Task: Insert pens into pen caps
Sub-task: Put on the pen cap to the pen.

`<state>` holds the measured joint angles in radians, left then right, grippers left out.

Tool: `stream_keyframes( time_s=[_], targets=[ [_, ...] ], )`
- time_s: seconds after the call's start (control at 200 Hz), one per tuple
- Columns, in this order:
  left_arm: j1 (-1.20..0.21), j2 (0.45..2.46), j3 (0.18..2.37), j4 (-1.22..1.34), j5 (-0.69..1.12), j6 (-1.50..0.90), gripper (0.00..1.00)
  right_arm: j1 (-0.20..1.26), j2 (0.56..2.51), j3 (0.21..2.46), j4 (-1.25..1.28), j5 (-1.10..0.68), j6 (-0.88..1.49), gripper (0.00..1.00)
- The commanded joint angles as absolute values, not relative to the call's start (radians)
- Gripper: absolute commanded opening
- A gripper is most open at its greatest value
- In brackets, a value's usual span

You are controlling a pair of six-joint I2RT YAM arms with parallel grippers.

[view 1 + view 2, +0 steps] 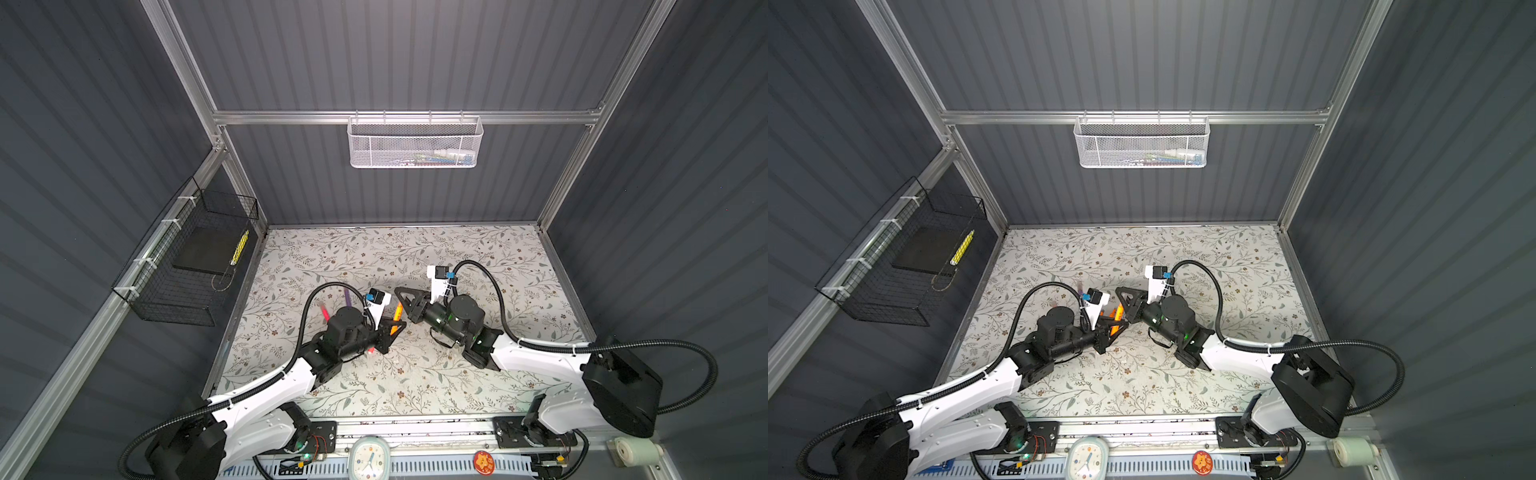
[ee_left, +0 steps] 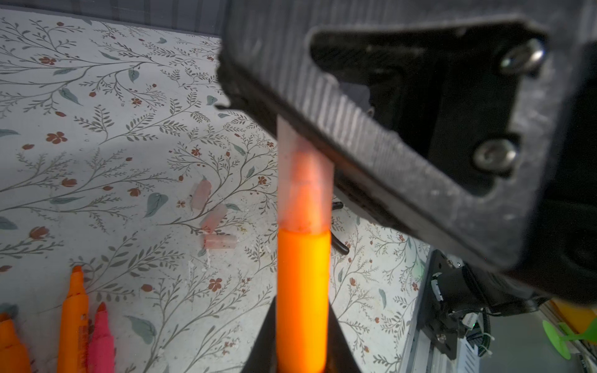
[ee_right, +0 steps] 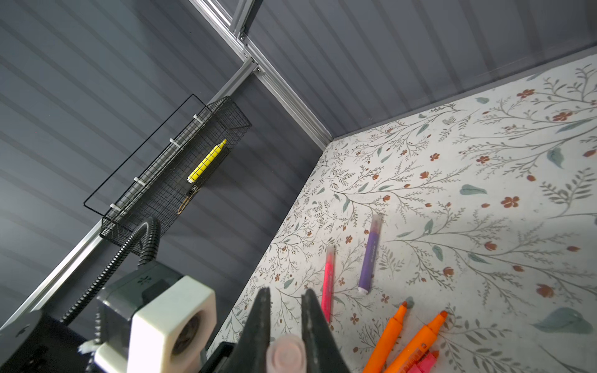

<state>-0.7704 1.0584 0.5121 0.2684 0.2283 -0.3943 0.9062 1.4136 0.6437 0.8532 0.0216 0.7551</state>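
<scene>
Floral-papered table [image 1: 457,257] carried everything. On it the left gripper [image 1: 392,328] clenched the orange pen [image 2: 303,290], its long axis aimed straight at the right gripper [image 3: 287,292], which pinched a cap [image 2: 305,181] sleeved over that pen's tip. Around that pen lay five more pens [image 3: 370,258] and three loose caps [image 2: 219,241].

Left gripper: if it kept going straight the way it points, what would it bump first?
Probably the right gripper, which is shut on the pen cap sitting over the tip of the orange pen that the left gripper holds.
</scene>
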Motion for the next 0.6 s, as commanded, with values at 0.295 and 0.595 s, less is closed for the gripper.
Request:
stream_keyframes(
  time_s=[0.295, 0.595],
  targets=[
    [-0.669, 1.049, 0.732, 0.275, 0.048, -0.291, 0.0, 1.025, 1.41, 0.472, 0.869, -0.147, 0.726, 0.0],
    [-0.663, 1.076, 0.785, 0.28, 0.067, -0.253, 0.0, 1.093, 1.45, 0.472, 0.894, -0.171, 0.709, 0.0]
  ],
)
